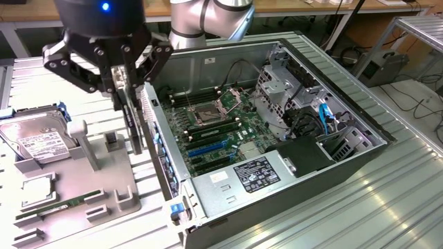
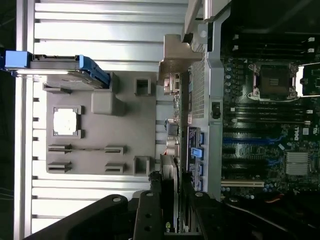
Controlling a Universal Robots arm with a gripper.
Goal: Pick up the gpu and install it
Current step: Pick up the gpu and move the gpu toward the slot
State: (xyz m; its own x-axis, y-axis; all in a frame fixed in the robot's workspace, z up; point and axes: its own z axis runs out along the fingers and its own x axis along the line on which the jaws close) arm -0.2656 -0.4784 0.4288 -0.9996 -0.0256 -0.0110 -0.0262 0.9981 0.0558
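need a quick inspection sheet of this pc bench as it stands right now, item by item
surface: ribbed metal table; a grey parts holder sits on it beside an open computer case
job's things: gpu hangs upright, off the holder, just outside the case wall; not in a slot on the motherboard
clutter: hard drive, square chip and memory stick sit in the holder
grippers: gripper shut on the gpu's top edge
cables: blue cable inside the case; loose cables on the floor
surroundings: wooden bench behind; dark box on the floor
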